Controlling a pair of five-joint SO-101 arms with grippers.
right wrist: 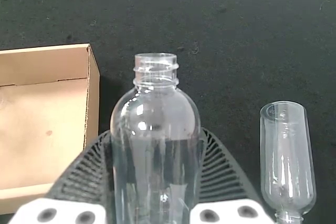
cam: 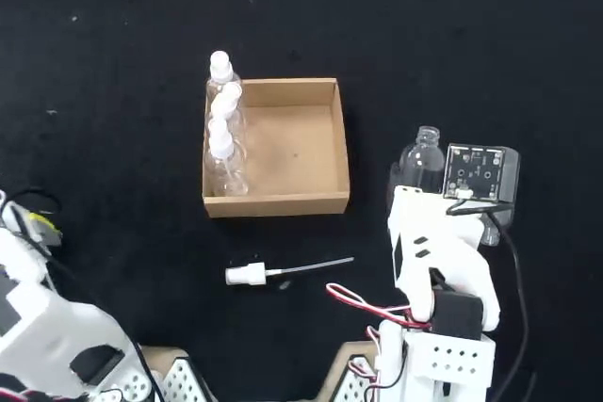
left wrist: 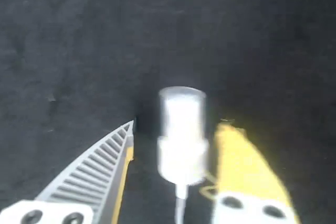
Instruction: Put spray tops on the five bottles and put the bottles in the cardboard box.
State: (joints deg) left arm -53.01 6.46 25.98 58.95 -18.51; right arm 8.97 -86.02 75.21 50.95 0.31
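Step in hand: capping the fourth bottle. My right gripper [right wrist: 155,140] is clamped on the open bottle [right wrist: 155,103], just right of the cardboard box [cam: 320,202]. My left gripper [left wrist: 178,127], at the near left, is open around a spray top [left wrist: 181,135]. Next I must bring the tube over the neck and centre it.

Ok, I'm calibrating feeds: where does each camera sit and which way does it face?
High view: fixed above the table, looking down; left arm and right arm at the lower edge.
Left wrist view: on that arm, looking along the left gripper at a spray top.
Right wrist view: on that arm, past the right gripper holding an open bottle.
Shared: high and right wrist views show that bottle and the cardboard box.
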